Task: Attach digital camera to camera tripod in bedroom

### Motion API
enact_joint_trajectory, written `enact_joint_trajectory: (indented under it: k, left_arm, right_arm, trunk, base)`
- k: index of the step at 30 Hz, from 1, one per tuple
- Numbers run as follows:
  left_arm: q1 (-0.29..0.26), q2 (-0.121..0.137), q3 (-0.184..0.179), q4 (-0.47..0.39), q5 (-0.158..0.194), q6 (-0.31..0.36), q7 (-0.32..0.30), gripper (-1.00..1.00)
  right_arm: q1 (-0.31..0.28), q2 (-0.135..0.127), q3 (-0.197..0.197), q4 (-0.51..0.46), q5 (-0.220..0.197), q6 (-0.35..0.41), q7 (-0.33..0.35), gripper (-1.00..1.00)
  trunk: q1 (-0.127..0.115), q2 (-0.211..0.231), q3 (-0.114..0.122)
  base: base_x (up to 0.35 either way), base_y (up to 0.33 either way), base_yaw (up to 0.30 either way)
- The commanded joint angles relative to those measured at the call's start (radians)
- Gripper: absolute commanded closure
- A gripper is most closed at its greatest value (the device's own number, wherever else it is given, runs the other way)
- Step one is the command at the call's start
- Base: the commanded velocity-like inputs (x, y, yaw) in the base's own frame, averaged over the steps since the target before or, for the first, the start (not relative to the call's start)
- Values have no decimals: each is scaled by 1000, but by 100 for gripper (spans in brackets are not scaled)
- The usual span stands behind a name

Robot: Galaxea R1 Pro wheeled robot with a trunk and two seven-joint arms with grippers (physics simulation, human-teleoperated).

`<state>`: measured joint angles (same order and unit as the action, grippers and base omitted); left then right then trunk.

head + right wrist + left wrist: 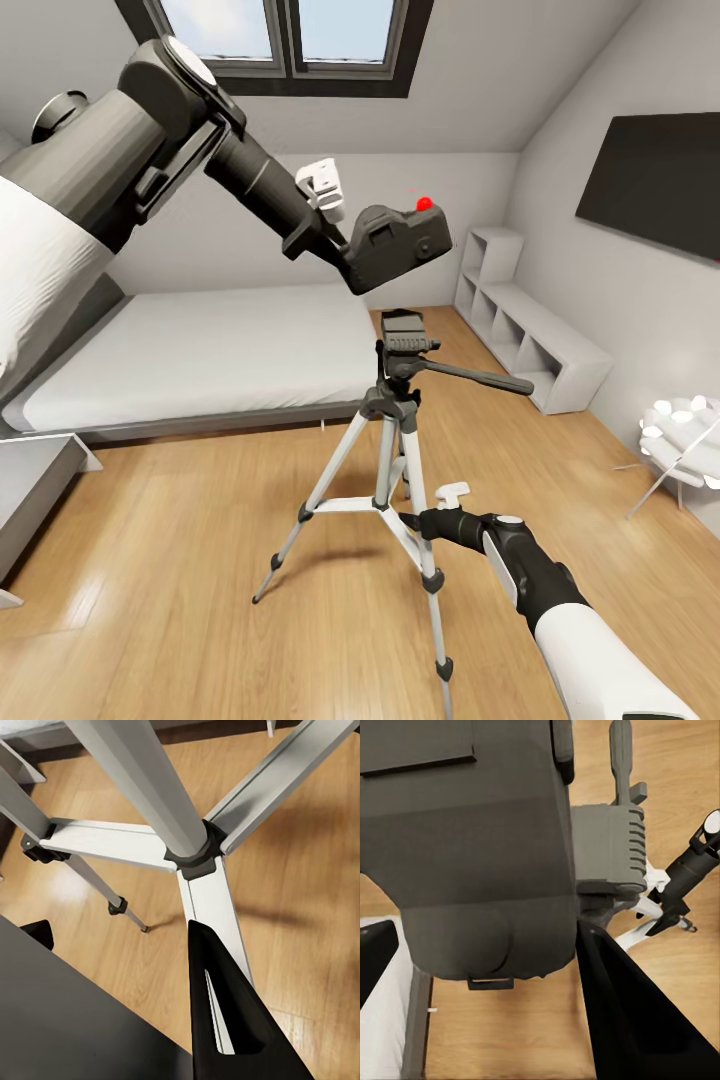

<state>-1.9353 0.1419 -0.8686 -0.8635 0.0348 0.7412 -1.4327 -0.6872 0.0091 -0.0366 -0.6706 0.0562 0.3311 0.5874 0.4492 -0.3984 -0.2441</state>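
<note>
The bedroom is an attic room: a white bed (200, 360) runs across from nine o'clock to the centre of the head view, a skylight (290, 40) sits at twelve, a black TV (655, 180) hangs on the wall at two, and a white cube shelf (530, 335) stands below it at three. On the wood floor (150, 580) at the centre stands the camera tripod (395, 470), its legs spread and its black head (405, 335) upright, with the pan handle (480, 377) pointing toward three o'clock.

The left arm reaches in from ten o'clock, and the left gripper (345, 245) is clamped on the digital camera (400, 242), which hangs in the air just above the tripod head, apart from it and tilted, red button uppermost. In the left wrist view the camera body (472, 847) sits just beside the ribbed mounting plate (611, 847), not yet over it.

The right gripper (415, 520) comes in from five o'clock, against the spreader brace (214, 900) low on the tripod; whether it grips the brace or merely rests its fingers beside it cannot be told.

The step in hand appears to be seating the camera. Doing it well would mean levelling the body first, centring its base over the plate, then lowering straight down and slowly, while the right arm steadies the stand against tipping.
</note>
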Motion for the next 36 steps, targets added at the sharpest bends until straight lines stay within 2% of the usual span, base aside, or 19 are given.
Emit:
enact_joint_trajectory:
  k: [1,5,11,12,19,36]
  left_arm:
    - [-2,5,-4,-6,-2,16,-1,100]
    - [-2,23,-5,-28,-23,43,0,100]
    - [-2,32,-19,-62,-51,57,0,100]
    - [-2,33,-23,-205,-70,60,0,100]
    - [-2,31,-31,-208,-90,63,-1,100]
    - [-2,-2,-63,-211,-96,100,0,100]
  right_arm:
    - [0,1,-1,5,12,9,8,100]
    - [0,1,-1,5,11,8,8,100]
    - [0,2,0,6,15,9,8,100]
    - [0,3,0,36,126,8,8,100]
    - [0,3,0,36,126,8,8,100]
    - [0,3,0,36,125,8,9,100]
  trunk:
    - [1,-2,-2]
    - [1,-2,-2]
    - [1,-2,-2]
    - [1,-2,-2]
    - [1,-2,-2]
    - [1,-2,-2]
  base:
    - [0,0,0]
    - [0,0,0]
    - [0,0,0]
    - [0,0,0]
    - [0,0,0]
    - [0,0,0]
